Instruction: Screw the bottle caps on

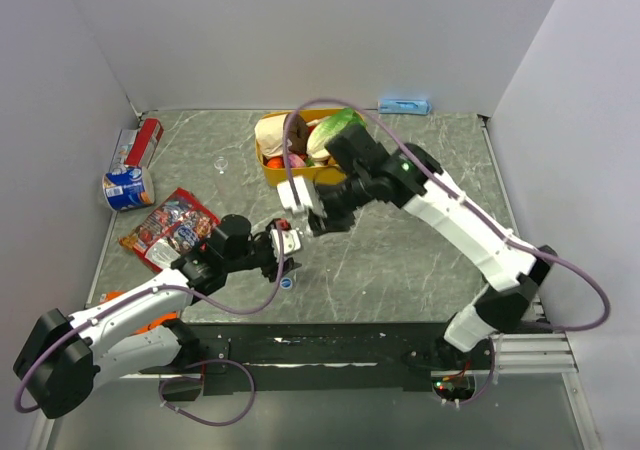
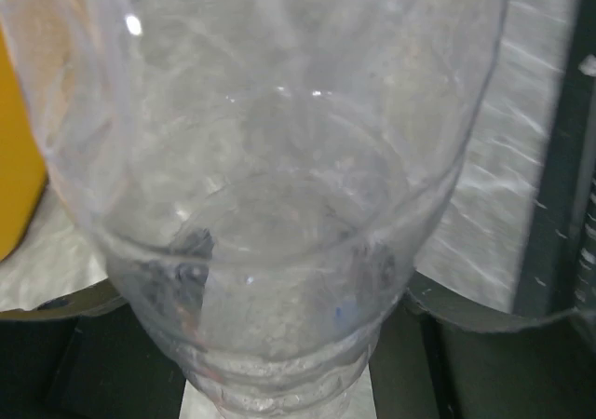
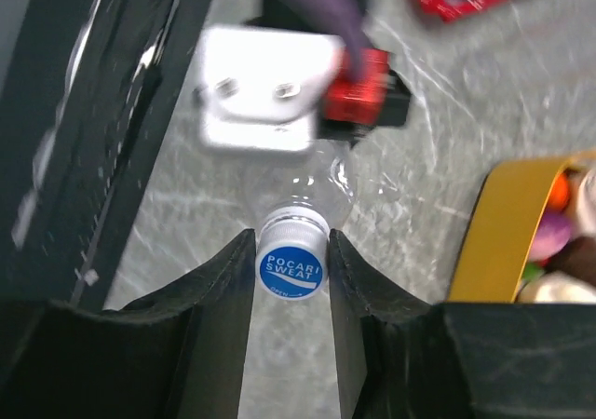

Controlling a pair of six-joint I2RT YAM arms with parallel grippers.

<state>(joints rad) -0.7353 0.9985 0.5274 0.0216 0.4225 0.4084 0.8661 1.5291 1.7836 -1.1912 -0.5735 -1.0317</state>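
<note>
A clear bottle (image 2: 279, 158) fills the left wrist view, gripped low on its body by my left gripper (image 2: 279, 363), whose dark fingers (image 2: 74, 354) press in from both sides. My right gripper (image 3: 291, 265) is shut on a blue bottle cap (image 3: 291, 268) printed "POCARI SWEAT", which sits on the neck of that bottle (image 3: 321, 182). In the top view the two grippers meet near the table's middle, left gripper (image 1: 270, 248) and right gripper (image 1: 300, 222). A loose blue cap (image 1: 287, 282) lies just in front of them. Another clear bottle stands further back.
A yellow tub (image 1: 268, 165) full of toys stands just behind the right gripper. A snack packet (image 1: 170, 228), a blue can and a red box lie at the left. A blue object (image 1: 404, 104) rests against the back wall.
</note>
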